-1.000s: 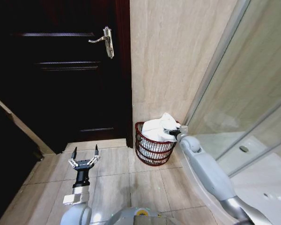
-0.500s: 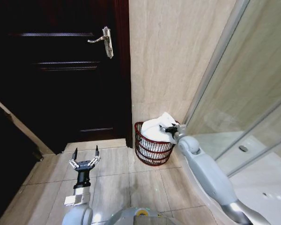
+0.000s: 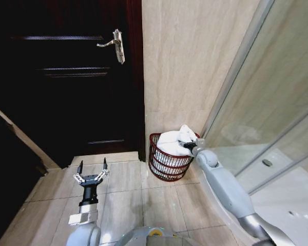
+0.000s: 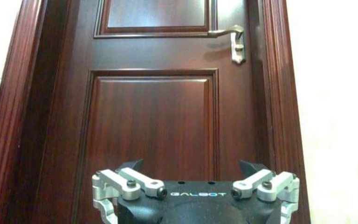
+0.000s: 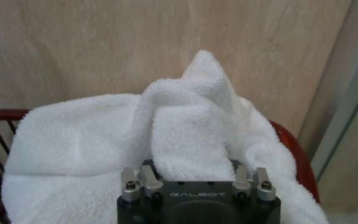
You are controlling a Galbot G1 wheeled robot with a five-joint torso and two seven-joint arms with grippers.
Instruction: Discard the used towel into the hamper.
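Hamper (image 3: 167, 165) stands on the tiled floor (image 3: 128, 202) in the corner, back against the beige wall (image 3: 185, 61), just right of the dark door (image 3: 66, 77) and left of the glass shower panel (image 3: 269, 97). White towel (image 3: 172, 142) is heaped inside it, piled well above the rim, one peak poking up.

Right claw (image 3: 187, 145) sits at the hamper's right rim, pressed into the towel. From the right wrist camera, terry folds (image 5: 185, 121) cover the fingertips; cannot tell whether they are clenched on cloth or released.

Left claw (image 3: 92, 175) hovers over the floor well left of the hamper, facing the door, fingers spread wide, nothing in them.

Risks, as I judge them:
- If cloth is caught on the right fingers, pulling the arm back could drag the towel out over the rim.
- The heap rides high; a nudge may spill it onto the floor.
- The hamper looks light; a push on its rim could tip or slide it.

Writing: "GALBOT" on the left claw body (image 4: 197, 194) and again on the right claw body (image 5: 195, 194). No other labels legible.
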